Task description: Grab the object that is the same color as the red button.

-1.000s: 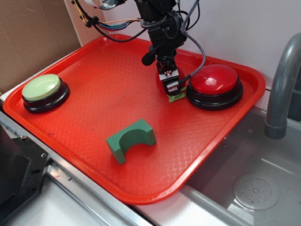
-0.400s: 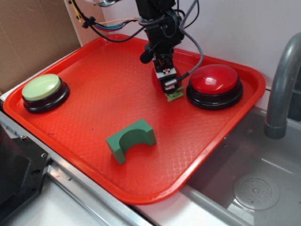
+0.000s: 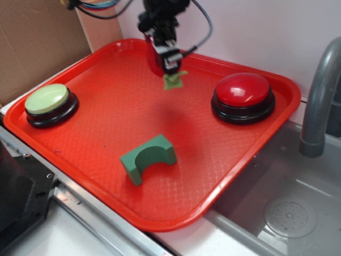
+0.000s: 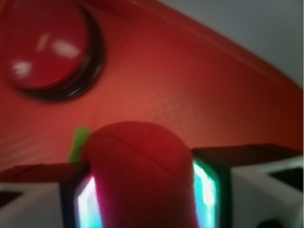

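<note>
- And it's up! The gripper point(image 3: 169, 68) has lifted off the tray floor and swung back and left, away from the red button point(image 3: 243, 90) it was beside a second ago, carrying the object point(image 3: 174, 81) with it.
- In the exterior view the light-green leaf piece dangles under the fingertips, clear of the red tray point(image 3: 106, 120), with a soft shadow on the tray floor below it.
- The wrist view confirms the grip: the red ball point(image 4: 142, 175) sits squeezed between the two fingers point(image 4: 209, 190), jaws closed in tight against its sides, a sliver of green leaf poking out on the left.
- Behind it in that blurred wrist view, the red button point(image 4: 45, 47) lies up and left on the tray, well apart from the ball now.
- The exact height off the tray is hard to judge from here, but nothing of the object seems to touch the surface.
- The dark-green arch block point(image 3: 148, 158) sits near the front of the tray.
- The pale-green button point(image 3: 50, 104) rests at the left edge.
</note>
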Controlling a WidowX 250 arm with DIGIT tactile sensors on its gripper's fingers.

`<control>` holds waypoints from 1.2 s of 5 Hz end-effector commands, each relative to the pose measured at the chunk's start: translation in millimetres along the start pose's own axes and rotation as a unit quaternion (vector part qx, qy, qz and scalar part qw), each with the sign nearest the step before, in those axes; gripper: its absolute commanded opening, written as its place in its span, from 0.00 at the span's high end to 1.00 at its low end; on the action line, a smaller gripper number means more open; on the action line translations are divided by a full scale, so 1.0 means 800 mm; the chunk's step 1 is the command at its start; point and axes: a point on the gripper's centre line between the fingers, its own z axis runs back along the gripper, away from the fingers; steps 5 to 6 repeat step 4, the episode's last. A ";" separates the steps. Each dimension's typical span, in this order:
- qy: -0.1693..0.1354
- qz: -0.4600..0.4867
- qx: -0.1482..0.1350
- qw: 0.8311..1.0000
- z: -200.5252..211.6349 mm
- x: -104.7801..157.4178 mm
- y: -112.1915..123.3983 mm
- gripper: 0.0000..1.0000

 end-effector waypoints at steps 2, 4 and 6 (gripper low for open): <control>-0.019 0.158 -0.002 0.987 0.062 -0.100 -0.003 1.00; -0.029 0.203 0.018 0.979 0.057 -0.102 -0.005 1.00; -0.029 0.203 0.018 0.979 0.057 -0.102 -0.005 1.00</control>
